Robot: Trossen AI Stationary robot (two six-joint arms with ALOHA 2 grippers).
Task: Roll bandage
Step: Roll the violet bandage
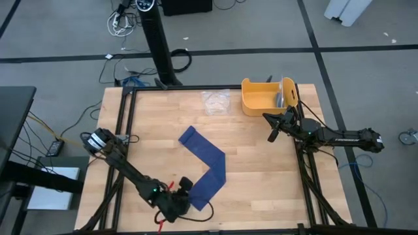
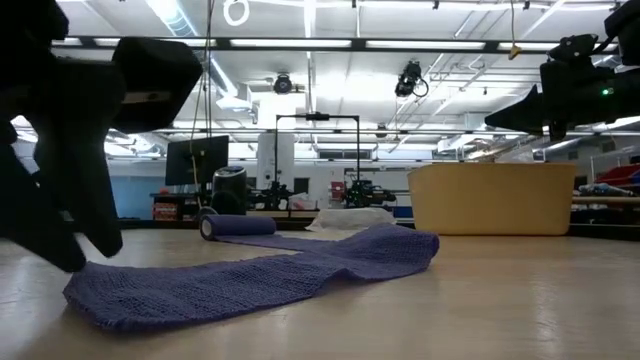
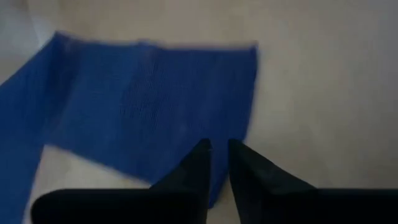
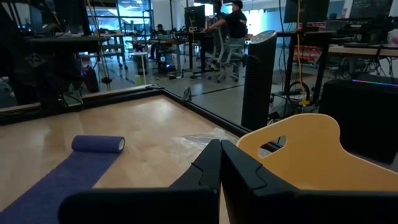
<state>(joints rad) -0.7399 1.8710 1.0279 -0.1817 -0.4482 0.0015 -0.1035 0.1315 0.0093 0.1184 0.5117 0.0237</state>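
Note:
The dark-blue bandage (image 1: 212, 163) lies flat on the wooden table in an L shape. Its far end is a small roll (image 1: 186, 136), which also shows in the low view (image 2: 238, 226) and the right wrist view (image 4: 98, 144). Its near end (image 3: 186, 106) lies spread out near the table's front edge. My left gripper (image 1: 186, 186) is just over that near end, its fingers (image 3: 199, 165) a narrow gap apart; I cannot tell whether they touch the cloth. My right gripper (image 1: 272, 136) is shut and empty, up in the air beside the yellow tub (image 1: 264, 98).
The yellow plastic tub (image 2: 490, 198) stands at the table's far right. A clear plastic wrapper (image 1: 215, 101) lies to its left near the far edge. A black frame rail (image 1: 124, 130) runs around the table. Bare wood lies between the bandage and the right arm.

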